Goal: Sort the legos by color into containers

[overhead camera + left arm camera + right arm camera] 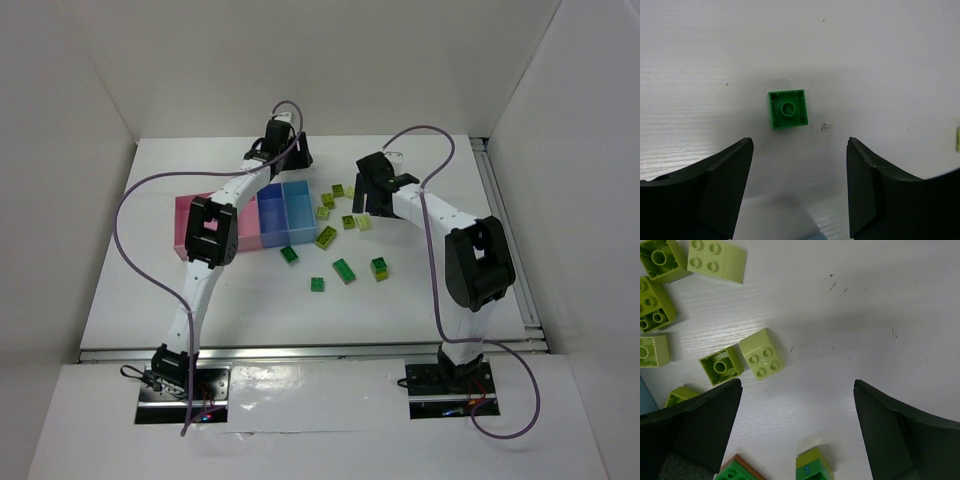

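— How much of the pink containers shows from above?
— Only the two ends; the left arm's elbow covers the middle.
— And under the right wrist?
— One yellow-green brick is half hidden behind the right gripper's finger; a green brick and a numbered brick are cut by the bottom edge.
— The left wrist?
— A yellow-green sliver at the right edge, too little to name.

White links, black joints, purple cables from six-o'clock bases; left gripper and right gripper show black wedge fingers.
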Action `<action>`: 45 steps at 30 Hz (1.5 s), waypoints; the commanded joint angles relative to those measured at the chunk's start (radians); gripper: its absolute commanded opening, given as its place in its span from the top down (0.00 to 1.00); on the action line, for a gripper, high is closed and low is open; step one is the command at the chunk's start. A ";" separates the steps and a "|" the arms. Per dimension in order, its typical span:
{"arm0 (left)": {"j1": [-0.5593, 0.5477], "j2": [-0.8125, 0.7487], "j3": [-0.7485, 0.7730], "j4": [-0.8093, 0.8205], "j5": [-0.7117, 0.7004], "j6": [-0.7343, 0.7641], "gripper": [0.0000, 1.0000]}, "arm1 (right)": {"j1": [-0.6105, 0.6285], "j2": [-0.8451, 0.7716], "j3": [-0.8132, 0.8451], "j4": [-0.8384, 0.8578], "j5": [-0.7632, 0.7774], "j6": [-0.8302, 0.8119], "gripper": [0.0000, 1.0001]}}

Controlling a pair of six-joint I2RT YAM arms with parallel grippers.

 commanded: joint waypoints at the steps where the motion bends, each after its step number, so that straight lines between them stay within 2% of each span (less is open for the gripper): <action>1: 0.002 -0.017 0.046 0.023 0.003 -0.029 0.21 | -0.006 -0.044 0.023 0.034 0.013 -0.002 0.00; 15: 0.002 0.065 0.129 0.033 -0.048 -0.061 0.20 | -0.006 -0.064 0.013 0.043 0.022 -0.021 0.00; 20: 0.002 0.088 0.150 0.033 -0.048 -0.083 0.26 | -0.006 -0.073 -0.010 0.055 0.001 -0.021 0.00; 31: 0.002 0.142 0.219 -0.008 -0.039 -0.083 0.29 | -0.006 -0.043 0.010 0.046 0.001 -0.021 0.00; 38: 0.002 0.151 0.229 -0.008 -0.038 -0.083 0.41 | -0.006 -0.024 0.030 0.037 0.010 -0.012 0.00; 45: 0.002 0.170 0.247 -0.019 -0.018 -0.083 0.40 | -0.006 -0.024 0.030 0.037 0.010 -0.012 0.00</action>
